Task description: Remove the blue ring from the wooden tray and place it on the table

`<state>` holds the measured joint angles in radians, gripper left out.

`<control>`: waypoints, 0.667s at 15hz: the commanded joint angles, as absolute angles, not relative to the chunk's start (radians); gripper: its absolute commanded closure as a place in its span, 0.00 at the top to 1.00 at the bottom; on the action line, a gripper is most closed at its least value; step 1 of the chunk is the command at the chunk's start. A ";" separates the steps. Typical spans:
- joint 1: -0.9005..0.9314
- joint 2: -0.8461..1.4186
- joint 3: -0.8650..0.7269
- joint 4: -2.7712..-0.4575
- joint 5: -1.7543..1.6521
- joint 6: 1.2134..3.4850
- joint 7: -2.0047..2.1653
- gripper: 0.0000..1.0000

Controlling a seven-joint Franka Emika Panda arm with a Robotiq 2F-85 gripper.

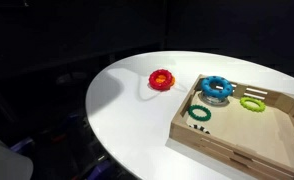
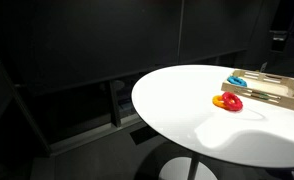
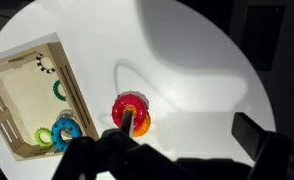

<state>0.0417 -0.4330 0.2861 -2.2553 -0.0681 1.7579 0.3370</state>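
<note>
The blue ring point(image 1: 216, 87) lies inside the wooden tray point(image 1: 249, 150), in its far corner; it also shows in the wrist view point(image 3: 65, 131) and in an exterior view point(image 2: 236, 81). The tray sits on the white round table point(image 1: 127, 110), at the left in the wrist view point(image 3: 17, 95). My gripper point(image 3: 192, 135) is open and empty, high above the table. It hangs to the right of the tray, with one finger over the red ring point(image 3: 130, 108). The gripper shows in only one exterior view, at the right edge.
The red ring point(image 1: 162, 80) lies on the table beside the tray. A lime-green ring point(image 1: 252, 102) and a dark green ring point(image 1: 199, 113) lie in the tray near the blue one. A black-and-white ring lies in the tray. The surroundings are dark.
</note>
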 commanded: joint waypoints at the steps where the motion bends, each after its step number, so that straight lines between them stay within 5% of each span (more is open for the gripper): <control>1: 0.067 -0.429 0.265 -2.252 -0.077 1.755 0.346 1.00; 10: 0.063 -0.418 0.242 -2.207 -0.064 1.757 0.351 1.00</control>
